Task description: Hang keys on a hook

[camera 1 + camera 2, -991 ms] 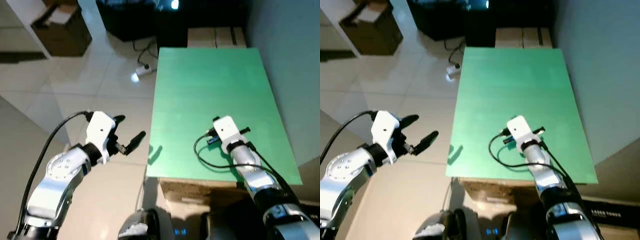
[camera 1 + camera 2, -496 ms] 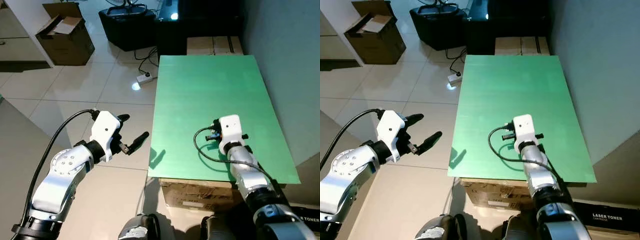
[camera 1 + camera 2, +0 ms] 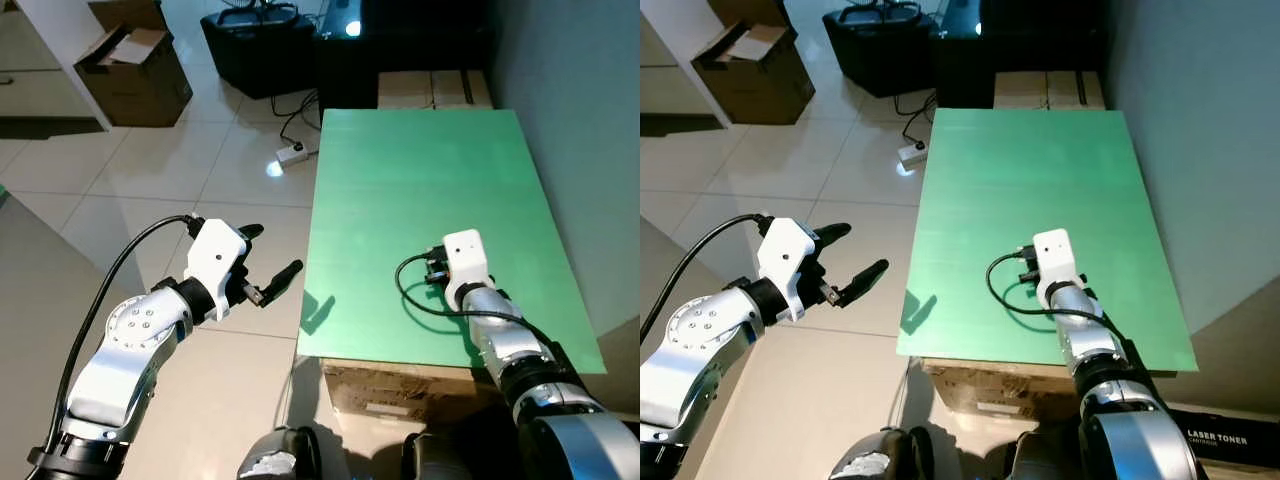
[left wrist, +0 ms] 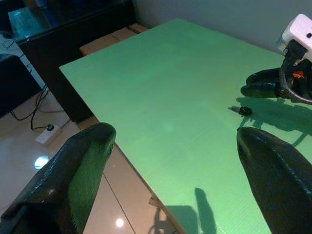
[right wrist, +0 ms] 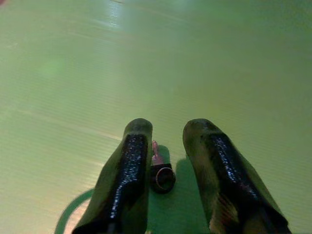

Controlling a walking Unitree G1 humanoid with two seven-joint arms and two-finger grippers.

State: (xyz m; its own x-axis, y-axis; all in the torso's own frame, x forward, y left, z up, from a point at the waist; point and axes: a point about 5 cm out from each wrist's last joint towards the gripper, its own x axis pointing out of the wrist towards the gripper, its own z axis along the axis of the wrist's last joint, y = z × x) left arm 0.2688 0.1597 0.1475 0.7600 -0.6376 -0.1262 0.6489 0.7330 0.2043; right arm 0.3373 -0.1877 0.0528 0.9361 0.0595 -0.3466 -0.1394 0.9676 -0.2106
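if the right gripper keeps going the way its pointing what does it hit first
Most likely the bare green tabletop ahead, past the key lying below the open fingers of the right gripper. Height above the key is unclear.

The head's two eye views look steeply down from above on the green table [image 3: 430, 180] at centre right of the frame and the tiled floor [image 3: 130, 190] at left; the left wrist view looks across that table [image 4: 161, 97] from beyond its edge; the right wrist view sits close over its surface [image 5: 195, 58], facing down; all four share the table.
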